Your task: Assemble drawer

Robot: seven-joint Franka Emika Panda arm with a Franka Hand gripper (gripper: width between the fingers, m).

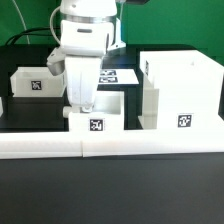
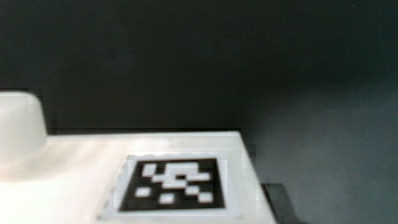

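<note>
Count first: 1 big open housing (image 1: 180, 85) on the exterior view's right and 2 small trays, each with 1 square marker, so 3 in all. The left tray (image 1: 35, 82) sits apart from the arm. The centre tray (image 1: 100, 112) stands just beside the housing, against the border rail (image 1: 150, 143). The gripper (image 1: 84, 100) hangs right at that centre tray's left wall; clenched or released, can't tell. Wrist view: 1 tag (image 2: 175, 185) on white plastic.

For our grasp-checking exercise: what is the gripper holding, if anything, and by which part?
It cannot be told: the gripper hangs at the middle tray, but its fingertips are unclear.
</note>
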